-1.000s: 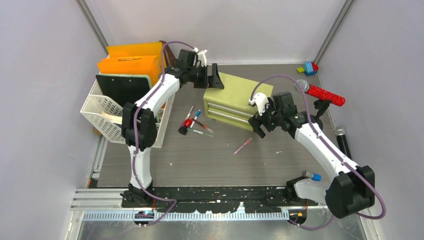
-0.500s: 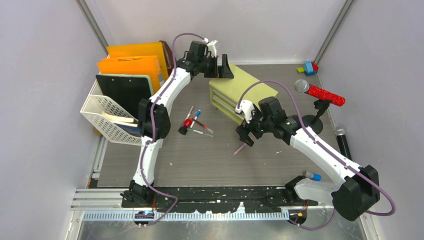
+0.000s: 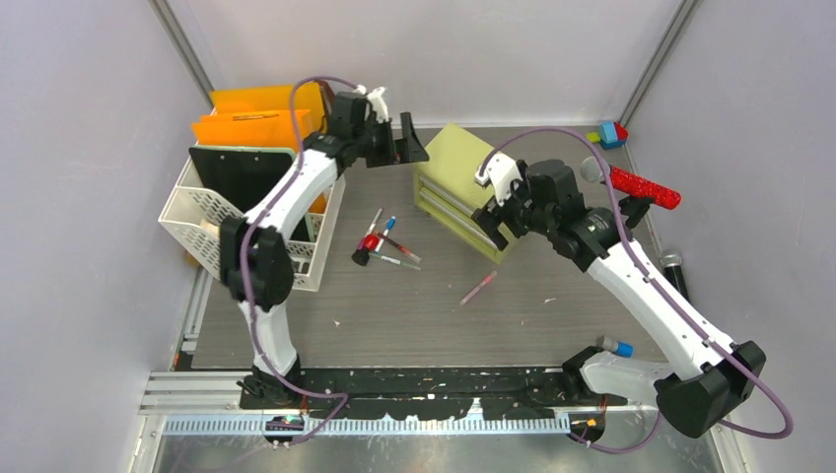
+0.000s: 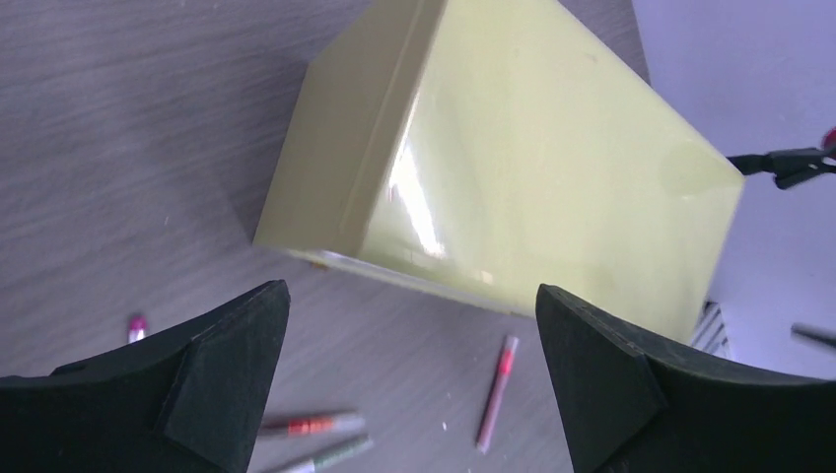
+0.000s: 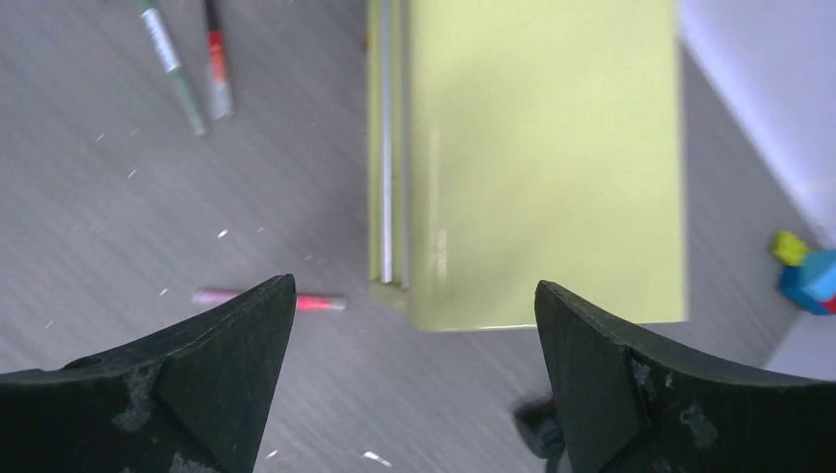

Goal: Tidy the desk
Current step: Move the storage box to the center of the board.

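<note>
Desk (image 3: 424, 315): dark wood-grain top filling the floor of the walled cell, with the black perforated rail (image 3: 414, 379) along its near edge at the arm bases.

Rear centre of desk: yellow-green drawer cabinet (image 3: 455, 168), set at an angle, drawers closed.

Left gripper (image 3: 412, 141) hangs just off the cabinet's left side, jaws spread wide, nothing between them; the wrist view confirms this (image 4: 410, 296).

Right gripper (image 3: 496, 219) is over the cabinet's near drawer corner, jaws likewise spread and empty (image 5: 414, 284).

Loose markers (image 3: 384, 241) lie clustered left of the cabinet; a pink one (image 3: 478, 288) lies apart, nearer.

Far left: white basket (image 3: 192, 212), black clipboard (image 3: 242, 172), orange folders (image 3: 261, 113).

Right edge: red microphone (image 3: 641, 185) on a stand.

Far-right corner: toy blocks (image 3: 611, 133).
</note>
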{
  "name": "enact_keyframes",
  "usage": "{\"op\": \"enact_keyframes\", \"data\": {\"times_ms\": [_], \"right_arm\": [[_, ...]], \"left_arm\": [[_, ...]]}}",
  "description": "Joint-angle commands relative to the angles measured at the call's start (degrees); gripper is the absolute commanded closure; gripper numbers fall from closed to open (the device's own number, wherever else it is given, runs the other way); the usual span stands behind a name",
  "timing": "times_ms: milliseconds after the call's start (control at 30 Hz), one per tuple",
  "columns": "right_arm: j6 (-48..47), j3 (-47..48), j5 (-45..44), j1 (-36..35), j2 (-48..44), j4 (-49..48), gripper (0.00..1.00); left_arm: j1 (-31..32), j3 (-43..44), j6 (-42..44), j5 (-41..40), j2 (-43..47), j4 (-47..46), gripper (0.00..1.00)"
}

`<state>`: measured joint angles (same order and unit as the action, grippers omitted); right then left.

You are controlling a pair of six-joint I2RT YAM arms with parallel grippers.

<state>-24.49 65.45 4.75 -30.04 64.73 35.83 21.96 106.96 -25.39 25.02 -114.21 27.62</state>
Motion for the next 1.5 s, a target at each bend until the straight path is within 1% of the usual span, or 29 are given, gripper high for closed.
{"op": "enact_keyframes", "data": {"times_ms": [0, 100, 167, 233, 367, 433, 500, 633, 800, 933, 1067, 1133, 1233, 1333, 1467], "right_arm": [[-0.26, 6.1, -9.25, 0.53, 4.27, -0.8, 0.02], [0.24, 7.88, -10.48, 2.25, 7.34, -3.25, 0.02], [0.51, 9.1, -10.75, 3.84, 9.92, -4.76, 0.02], [1.27, 10.8, -9.78, 5.75, 12.68, -5.66, 0.02], [3.67, 14.96, -5.95, 9.42, 17.26, -6.56, 0.02], [4.7, 17.26, -2.56, 10.71, 19.36, -6.15, 0.02], [5.24, 19.3, -1.23, 11.42, 21.13, -5.44, 0.02], [6.01, 21.65, -0.03, 11.83, 23.74, -4.24, 0.02], [7.08, 22.2, 0.53, 11.93, 24.86, -4.11, 0.03], [7.73, 21.65, 0.82, 11.94, 25.11, -4.8, 0.03], [8.49, 21.76, 1.19, 11.94, 25.96, -4.98, 0.03], [8.7, 21.63, 1.38, 11.94, 26.19, -5.02, 0.03], [8.99, 21.37, 1.61, 11.94, 26.5, -5.27, 0.03], [9.15, 20.95, 1.74, 11.94, 26.86, -5.3, 0.03], [9.07, 20.34, 1.65, 11.94, 27.42, -5.36, 0.03]], "left_arm": [[-0.77, -15.32, -8.67, 1.71, 14.16, -14.85, 0.0], [-0.65, -28.01, -18.04, 4.35, 18.41, -27.47, 0.01], [-0.37, -33.78, -23.38, 6.06, 19.18, -34.69, 0.03], [0.32, -38.4, -26.76, 7.12, 18.79, -40.55, 0.04], [2.12, -43.36, -31.0, 7.15, 17.13, -53.84, 0.05], [2.77, -46.02, -33.69, 6.46, 15.79, -60.51, 0.04], [3.07, -47.63, -36.56, 6.39, 13.58, -66.54, 0.05], [3.49, -46.88, -40.03, 7.85, 7.9, -73.29, 0.05], [3.62, -46.18, -45.04, 8.2, 1.82, -84.42, 0.05], [3.91, -44.74, -46.13, 9.17, -1.65, -86.78, 0.06], [4.4, -44.33, -47.53, 8.33, -4.76, -93.34, 0.07], [4.65, -43.29, -48.83, 8.59, -6.9, -95.58, 0.1], [4.99, -41.61, -50.41, 9.22, -9.18, -97.48, 0.11], [5.18, -40.44, -51.54, 9.84, -10.74, -100.32, 0.13], [5.2, -39.46, -55.05, 10.99, -12.25, -105.26, 0.17]]}}
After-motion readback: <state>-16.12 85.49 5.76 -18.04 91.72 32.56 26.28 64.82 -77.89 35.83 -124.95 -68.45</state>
